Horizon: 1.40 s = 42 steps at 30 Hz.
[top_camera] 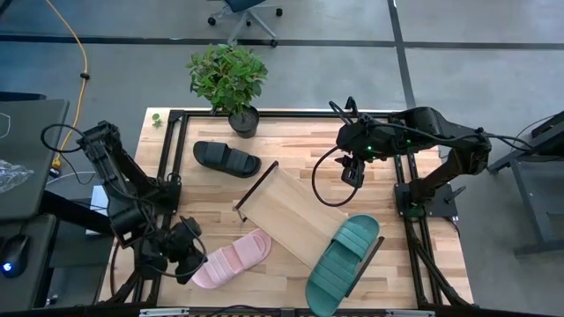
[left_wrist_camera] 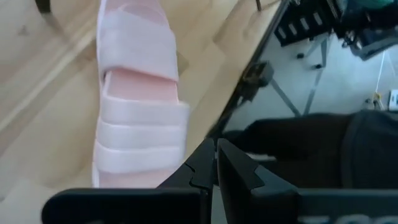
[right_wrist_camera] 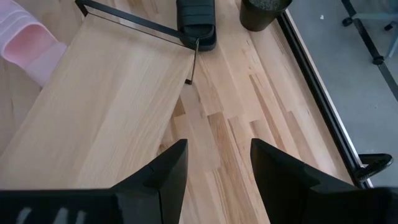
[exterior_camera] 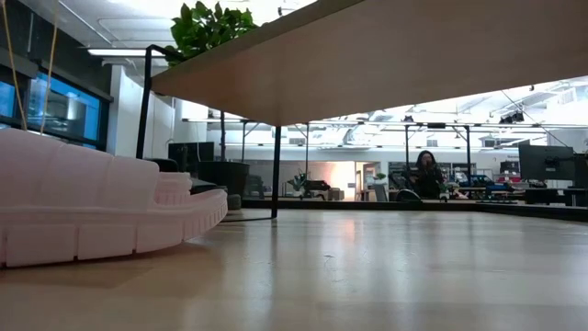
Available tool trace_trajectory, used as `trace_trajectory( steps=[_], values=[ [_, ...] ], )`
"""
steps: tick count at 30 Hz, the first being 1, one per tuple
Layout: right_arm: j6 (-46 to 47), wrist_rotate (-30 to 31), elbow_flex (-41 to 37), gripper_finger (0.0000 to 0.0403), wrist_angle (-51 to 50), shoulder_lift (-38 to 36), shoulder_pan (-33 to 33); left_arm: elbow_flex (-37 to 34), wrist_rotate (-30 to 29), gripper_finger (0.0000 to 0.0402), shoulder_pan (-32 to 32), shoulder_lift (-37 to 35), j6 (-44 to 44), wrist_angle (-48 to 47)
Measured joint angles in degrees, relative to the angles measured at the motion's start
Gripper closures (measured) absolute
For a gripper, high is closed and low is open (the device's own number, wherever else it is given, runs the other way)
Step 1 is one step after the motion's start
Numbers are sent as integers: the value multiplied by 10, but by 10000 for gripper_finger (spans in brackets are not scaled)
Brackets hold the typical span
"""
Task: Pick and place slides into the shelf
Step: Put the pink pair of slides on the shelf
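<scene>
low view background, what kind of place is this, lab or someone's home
Probably a lab or open-plan office, not a home: long ceiling lights, a person at a desk, and a rolling office chair on the grey floor.

In the low view, the pink slide point(exterior_camera: 101, 207) is cut off at nine o'clock and the shelf point(exterior_camera: 386, 55) at twelve and three o'clock. A distant person point(exterior_camera: 426, 175) is too small to make out. The right wrist view crops the black slide point(right_wrist_camera: 196, 22) at twelve o'clock.
</scene>
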Motion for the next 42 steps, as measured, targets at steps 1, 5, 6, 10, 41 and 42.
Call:
trace_trajectory(
  steps=[1, 5, 6, 10, 41, 42],
  values=[
    [0, 0, 0, 236, 0, 0, 0, 1, 14, 392, 0, 0, 1, 0],
    [0, 0, 0, 236, 0, 0, 0, 2, 81, 392, 1, 6, 4, 4],
    [0, 0, 0, 236, 0, 0, 0, 2, 102, 392, 3, 10, -13, 2],
    [0, 0, 0, 236, 1, 0, 0, 2, 156, 392, 9, 33, -59, 13],
    [-56, -56, 0, 236, 40, 0, 0, 1, 103, 331, -1, 130, -160, 84],
    [-59, -57, 0, 236, 40, 0, 0, 1, 103, 316, 0, 130, -162, 84]
  ],
)
